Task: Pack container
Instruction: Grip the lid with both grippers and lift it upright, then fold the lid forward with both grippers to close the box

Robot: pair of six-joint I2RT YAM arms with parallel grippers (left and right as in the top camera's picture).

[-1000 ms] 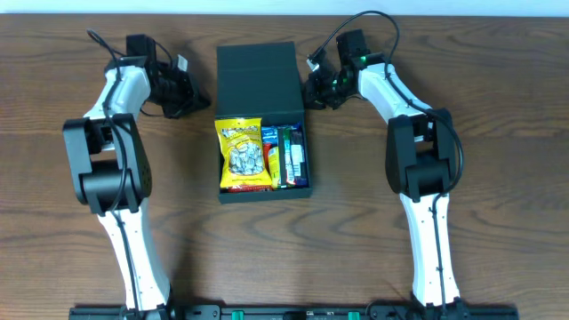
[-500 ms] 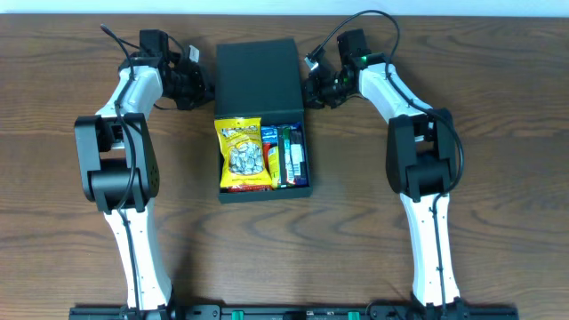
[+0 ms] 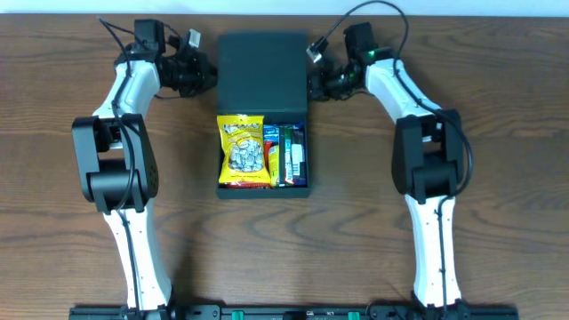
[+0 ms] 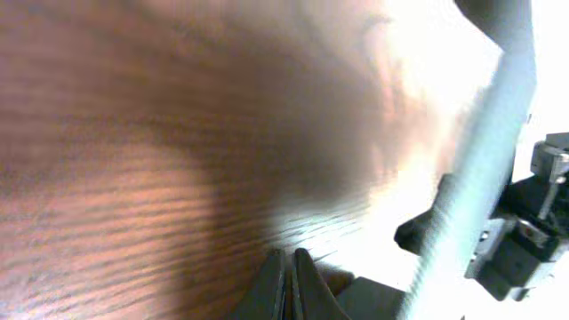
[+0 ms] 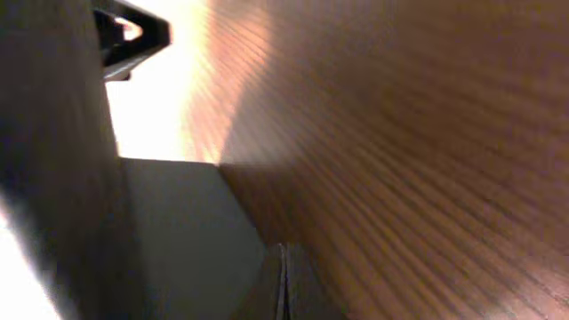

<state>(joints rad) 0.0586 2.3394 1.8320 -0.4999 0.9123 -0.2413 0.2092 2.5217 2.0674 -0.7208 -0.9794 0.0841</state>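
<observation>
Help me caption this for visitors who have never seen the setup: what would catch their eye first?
The bright yellow snack packet stands out first, lying in the left part of the open black container at the middle of the wooden table, with darker packets beside it. Next, the left gripper and right gripper flank the laid-back lid at the far side.

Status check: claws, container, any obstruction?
Left claw shut, beside left edge of lid. Right claw shut, at its right edge. Container open, snack packets inside. No obstruction visible.
</observation>
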